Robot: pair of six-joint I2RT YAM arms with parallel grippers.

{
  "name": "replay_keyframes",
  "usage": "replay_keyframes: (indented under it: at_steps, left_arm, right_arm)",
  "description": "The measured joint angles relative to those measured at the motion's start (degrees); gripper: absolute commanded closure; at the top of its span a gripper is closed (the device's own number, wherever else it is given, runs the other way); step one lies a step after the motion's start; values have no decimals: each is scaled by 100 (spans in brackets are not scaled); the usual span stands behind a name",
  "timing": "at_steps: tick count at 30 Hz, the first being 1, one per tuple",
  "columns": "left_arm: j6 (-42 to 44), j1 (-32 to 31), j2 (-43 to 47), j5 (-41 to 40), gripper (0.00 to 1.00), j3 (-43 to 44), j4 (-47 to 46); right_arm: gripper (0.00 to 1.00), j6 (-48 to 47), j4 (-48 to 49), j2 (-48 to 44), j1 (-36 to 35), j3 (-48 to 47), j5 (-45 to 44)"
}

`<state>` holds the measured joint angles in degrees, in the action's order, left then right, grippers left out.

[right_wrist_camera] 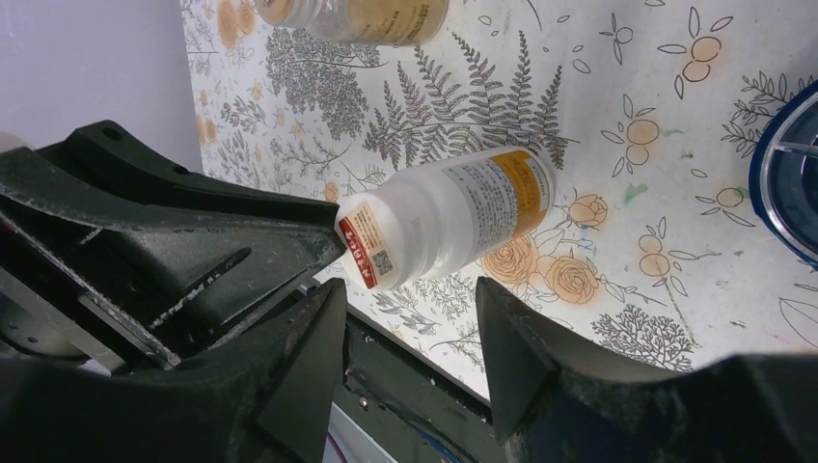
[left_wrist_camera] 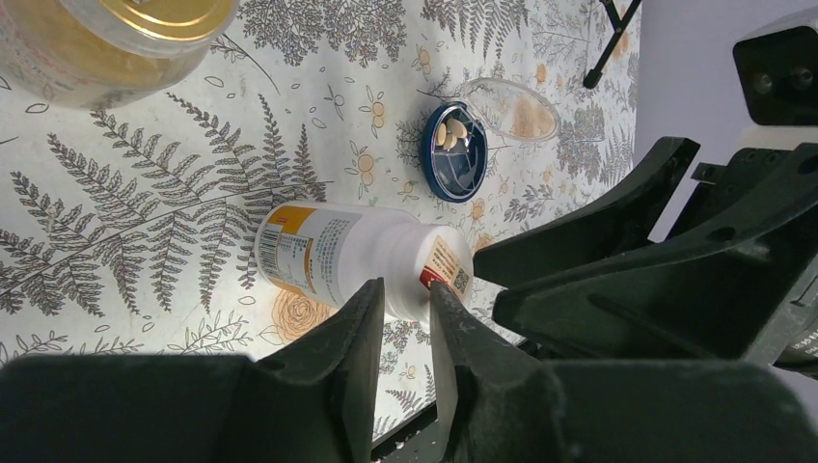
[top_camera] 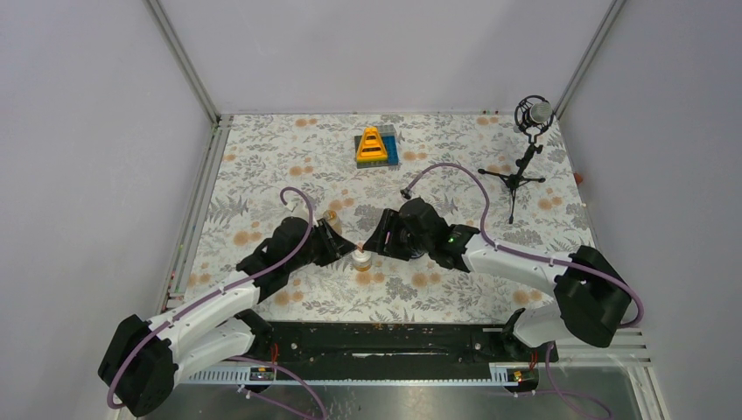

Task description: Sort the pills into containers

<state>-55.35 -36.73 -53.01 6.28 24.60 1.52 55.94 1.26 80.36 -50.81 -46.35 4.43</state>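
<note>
Found the white bottle [left_wrist_camera: 333, 253] standing upright on the fern-printed tabletop [left_wrist_camera: 145, 193], near the middle between the two arms, its cap end with a red sticker pointing up near the left tool [left_wrist_camera: 405, 285]. Saw that tool's fingers [left_wrist_camera: 352, 328] standing close together right at the cap end, with only a narrow strip of white showing in the gap; could not tell whether gripping the bottle or merely poised over it. Saw the right tool [right_wrist_camera: 410, 285] spread wide and gripping nothing, with the bottle showing just past the gap between its fingertips. Noted the small dark-blue dish [left_wrist_camera: 470, 176] a little beyond the bottle in the left wrist view, apart from it, with a few pale pills [left_wrist_camera: 449, 132] in one compartment and a clear round lid [left_wrist_camera: 516, 111] lying open at its rim. Spotted the amber bottle [left_wrist_camera: 77, 58] farther off, well apart from the white one. Marked the yellow triangular toy [top_camera: 374, 144] at the far side of the tabletop and a microphone on a tripod [top_camera: 528, 153] near the far right corner
</note>
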Motion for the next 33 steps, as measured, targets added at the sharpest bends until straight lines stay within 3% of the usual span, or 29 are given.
replay_keyframes:
  at_steps: [9, 19, 33]
  left_arm:
    - [52, 0, 2, -4, 78, 0, 9]
    - [79, 0, 2, 44, 89, 0, -4]
    - [-317, 85, -7, 197, 94, -153, -247]
  right_arm:
    - [58, 341, 284, 409, 63, -46, 223]
    - [64, 529, 411, 417, 68, -46, 391]
    - [71, 796, 496, 424, 127, 46, 575]
